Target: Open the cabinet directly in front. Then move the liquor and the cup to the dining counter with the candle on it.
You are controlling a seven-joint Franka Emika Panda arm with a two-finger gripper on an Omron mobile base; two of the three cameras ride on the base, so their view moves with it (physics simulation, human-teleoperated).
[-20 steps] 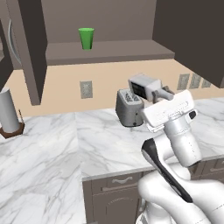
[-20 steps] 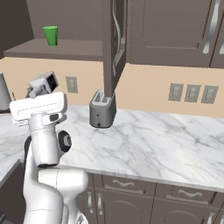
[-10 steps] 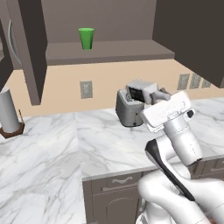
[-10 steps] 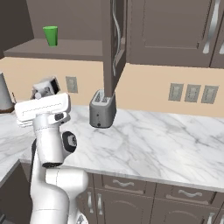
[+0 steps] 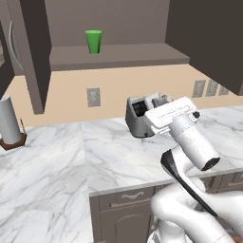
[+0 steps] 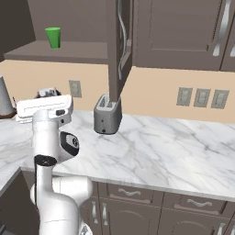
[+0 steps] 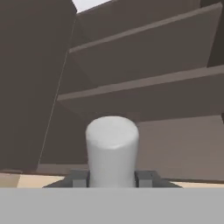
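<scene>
The cabinet (image 5: 31,52) stands open, its doors swung wide; one door shows edge-on (image 6: 118,46). The green cup (image 5: 93,41) stands upright on the bottom shelf (image 5: 133,54), left of centre, and appears again as the cup (image 6: 53,37). My gripper (image 5: 147,102) hovers over the marble worktop, below and in front of the shelf, by the toaster. It is shut on the liquor (image 7: 112,144), which rises as a pale cylinder between the fingertips (image 7: 78,178); a dark labelled part of the liquor (image 5: 138,107) shows at the hand. The dining counter and candle are out of view.
A grey toaster (image 5: 135,126) stands on the worktop (image 5: 57,161) right behind the hand, also seen as the toaster (image 6: 107,117). A paper-towel roll (image 5: 9,121) stands at far left. Wall outlets (image 6: 202,97) line the beige backsplash. Closed cabinets (image 6: 183,32) hang to the right.
The hand has swung slightly left and down toward the toaster with the held bottle. The grip has not changed, and the cup has stayed on the shelf.
</scene>
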